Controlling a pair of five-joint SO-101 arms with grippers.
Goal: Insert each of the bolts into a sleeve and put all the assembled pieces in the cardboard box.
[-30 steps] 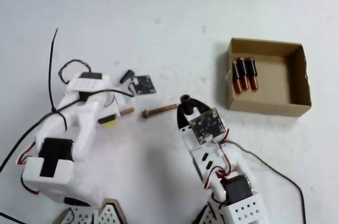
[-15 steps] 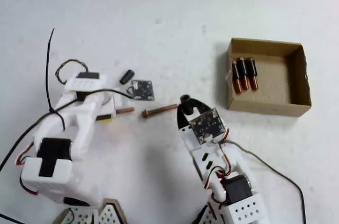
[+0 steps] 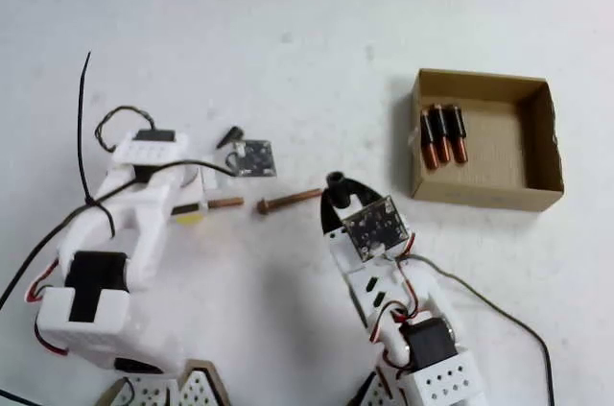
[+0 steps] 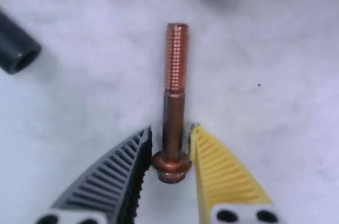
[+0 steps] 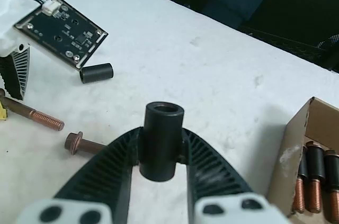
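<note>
Clamping a short black cylindrical sleeve (image 5: 161,139) around its lower half, the right arm's jaws hold it upright with the open bore facing up, near the middle of the white table (image 3: 317,51). The left arm's jaws, one grey and one yellow, stand slightly apart and low over the table. They straddle the smooth shank of a copper-coloured flanged bolt (image 4: 175,97) just above its head. A thin dark gap shows on the grey side, and the yellow one sits just beside the flange. This bolt lies flat on the table, its threaded end pointing away from the jaws. Just past that tip, near but apart from it, is the flanged head of a second copper-coloured bolt (image 3: 288,200). The second bolt also lies flat, between the two arms, with its threaded end just beside the right arm's jaws. A loose black sleeve (image 3: 230,136) lies on its side on the table beyond the left arm's jaws, just beside the small dark circuit board (image 3: 254,157) mounted on that arm. Close to the right arm but well apart from the left, on the right arm's side of the table, sits the open brown cardboard box (image 3: 484,197). Three assembled pieces (image 3: 442,137) lie in it side by side, each a copper bolt in a black sleeve. They are in the part nearest the table's middle, with the sleeved ends toward the far wall.
</note>
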